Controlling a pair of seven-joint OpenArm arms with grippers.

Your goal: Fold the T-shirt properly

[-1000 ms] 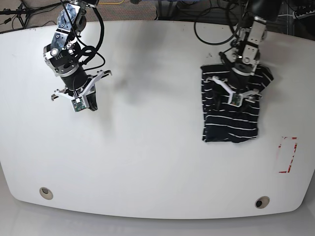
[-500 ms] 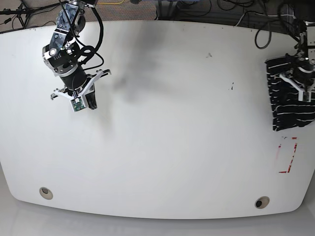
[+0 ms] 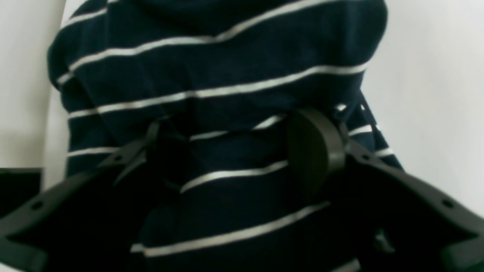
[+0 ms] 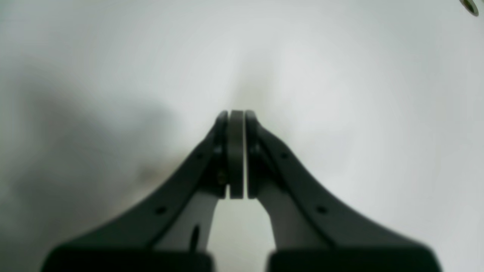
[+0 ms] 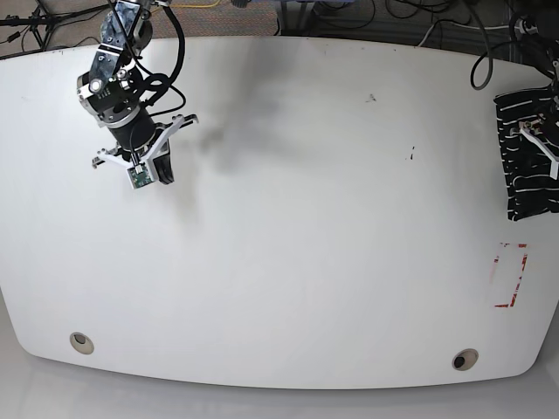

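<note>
Pressing on folded T-shirt (image 3: 227, 83) with my left gripper's open fingers at table (image 5: 306, 218) right edge; right gripper (image 4: 236, 151) jaws pressed together, holding nothing.

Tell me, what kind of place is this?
Probably a robotics lab: two robot arms work over a bare white table, the left gripper presses open fingers on a folded striped T-shirt, and loose cables trail behind.

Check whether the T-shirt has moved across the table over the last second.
Yes. The T-shirt has slid toward the base view's right edge, now above the red tape marking, pushed by the left gripper's open fingers.
</note>
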